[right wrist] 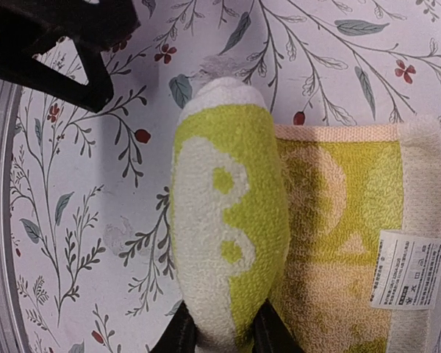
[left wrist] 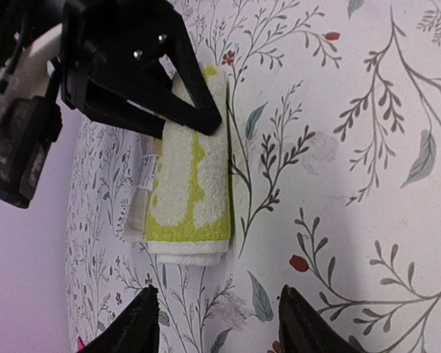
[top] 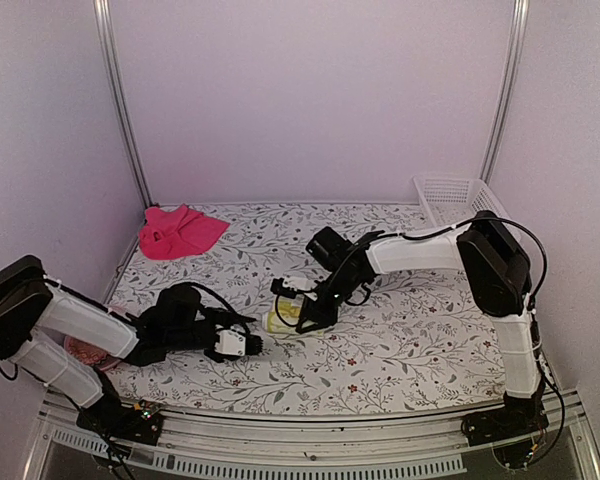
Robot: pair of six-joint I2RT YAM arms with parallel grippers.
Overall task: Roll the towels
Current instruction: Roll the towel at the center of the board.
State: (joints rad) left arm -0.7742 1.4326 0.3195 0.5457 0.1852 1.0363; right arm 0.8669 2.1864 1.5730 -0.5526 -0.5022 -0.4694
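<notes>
Nothing in these views can be read outright. The only printed item is a small white tag [right wrist: 408, 268] sewn to the yellow-green towel [right wrist: 228, 220]. It sits on the towel's flat part, close to the hemmed edge and away from the rolled part. The tag carries several short lines of dark print, too small and blurred to make out. In the left wrist view the same tag shows at the towel's edge, smaller and equally unreadable.
</notes>
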